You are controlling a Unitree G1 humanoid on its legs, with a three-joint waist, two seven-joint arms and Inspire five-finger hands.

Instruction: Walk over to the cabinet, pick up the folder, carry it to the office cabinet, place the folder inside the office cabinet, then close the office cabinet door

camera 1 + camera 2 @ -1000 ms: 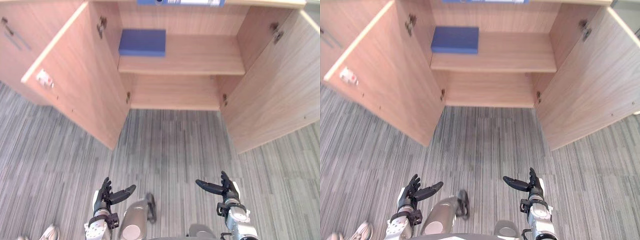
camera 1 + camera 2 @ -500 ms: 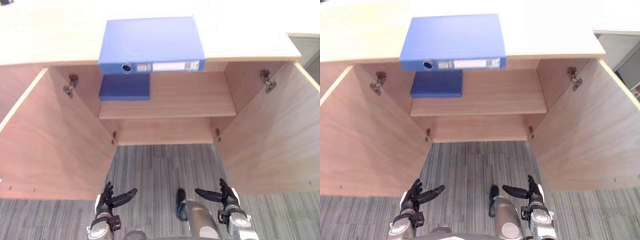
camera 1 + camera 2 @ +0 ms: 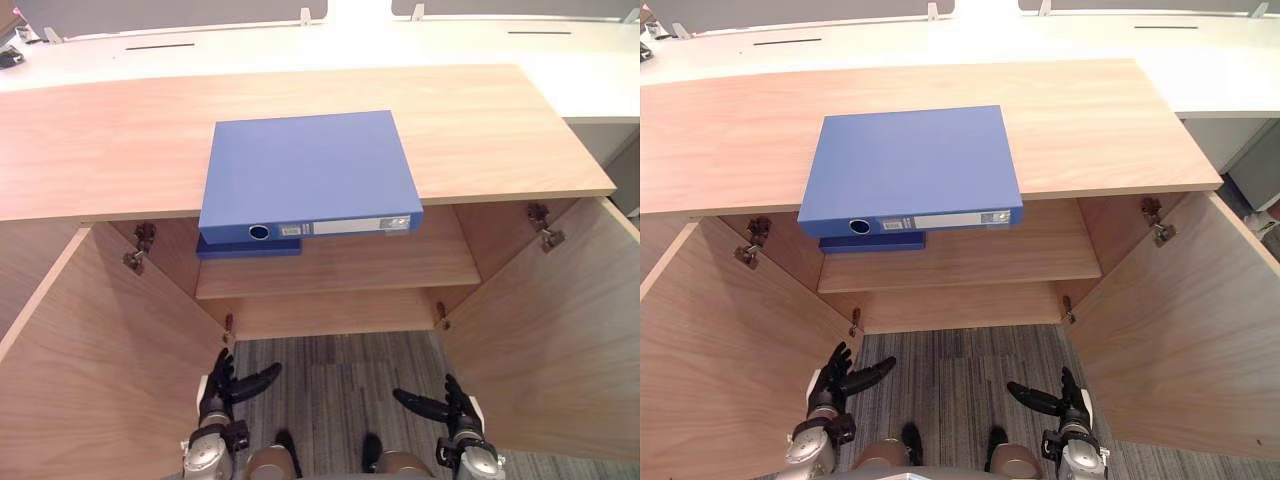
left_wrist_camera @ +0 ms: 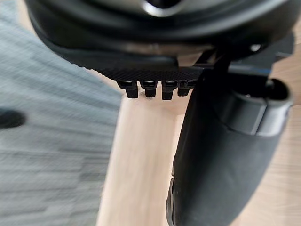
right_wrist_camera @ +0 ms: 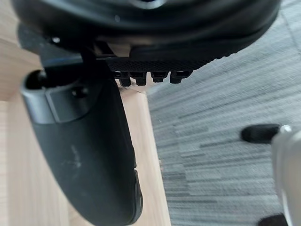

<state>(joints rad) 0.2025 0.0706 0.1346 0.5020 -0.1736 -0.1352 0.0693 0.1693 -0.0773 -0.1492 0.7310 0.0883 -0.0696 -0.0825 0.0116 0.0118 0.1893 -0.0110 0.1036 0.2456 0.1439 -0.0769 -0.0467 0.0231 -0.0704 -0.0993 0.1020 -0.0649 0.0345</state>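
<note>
Two blue items are showing. One smooth, rectangular blue lever-arch folder [image 3: 305, 170], with a round hole and a white label on its spine, is lying flat on the pale wood-grain cabinet top [image 3: 100, 140]. Its spine is overhanging the front edge at 12 o'clock. A second flat dark-blue binder [image 3: 248, 248] is lying on the inner wooden shelf [image 3: 380, 260], directly beneath the folder's left end.

Two flat wooden doors are standing wide open, the left door [image 3: 90, 370] at 9 o'clock and the right door [image 3: 560, 330] at 3 o'clock.

Two dark hands are hanging low over the grey striped carpet [image 3: 340, 370], the left hand [image 3: 225, 385] at 7 o'clock and the right hand [image 3: 445, 410] at 5 o'clock. Both are hanging well below the folder and apart from it. Their fingers are spreading loosely straight with thumbs pointing inward, and they are gripping nothing.
</note>
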